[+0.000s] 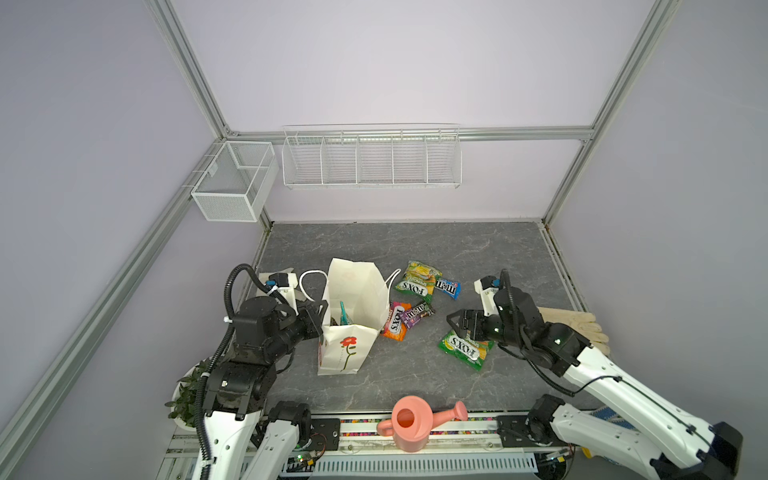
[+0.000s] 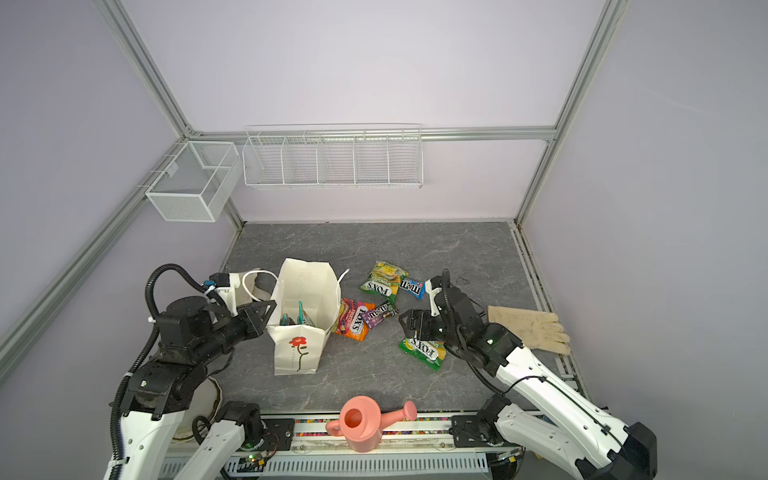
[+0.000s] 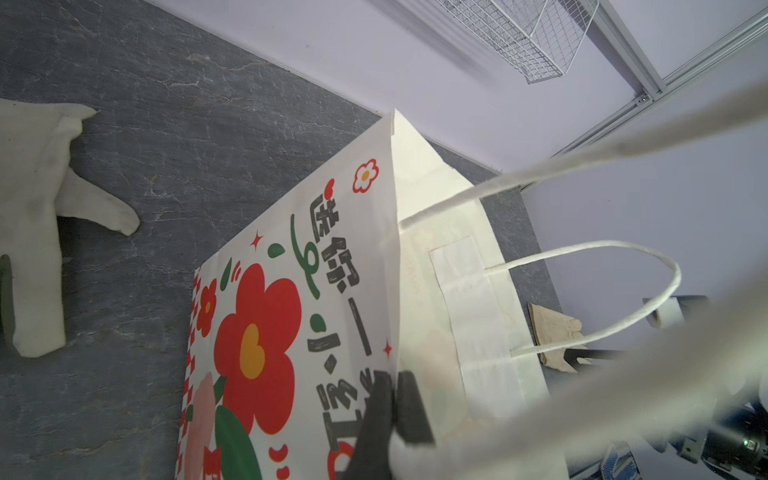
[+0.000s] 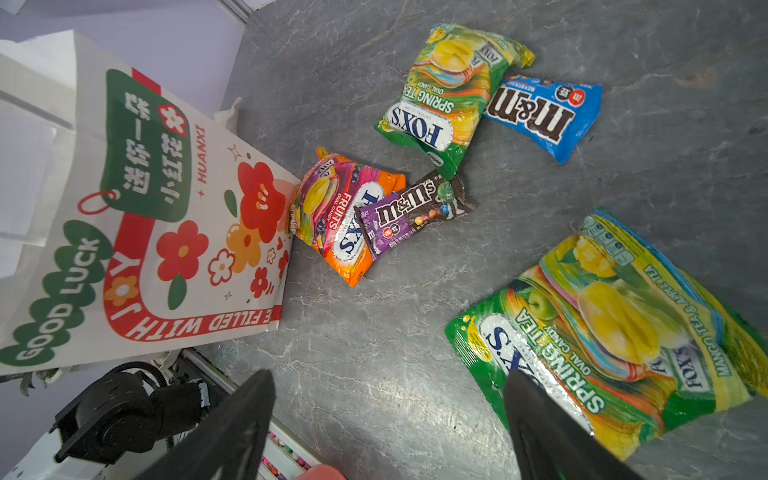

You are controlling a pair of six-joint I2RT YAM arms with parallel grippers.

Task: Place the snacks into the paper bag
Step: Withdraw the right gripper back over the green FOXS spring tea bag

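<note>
FOX'S Spring Tea packet (image 4: 602, 332), near right: we centre our empty, wide-open right gripper (image 4: 386, 386) over it; left gripper (image 3: 395, 386) pinches the paper bag (image 3: 291, 311).

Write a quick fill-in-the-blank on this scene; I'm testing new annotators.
The left gripper is ____ on the rim of the paper bag. The right gripper is ____, holding nothing. ____ snack packets lie on the table outside the bag. The purple M&M's pack overlaps the ____ FOX'S packet.
Missing: shut; open; five; orange.

Glossy plastic snacks (image 4: 432, 95) lie beside a matt paper bag (image 1: 353, 291) on stone-look tabletop (image 1: 498, 257).
</note>
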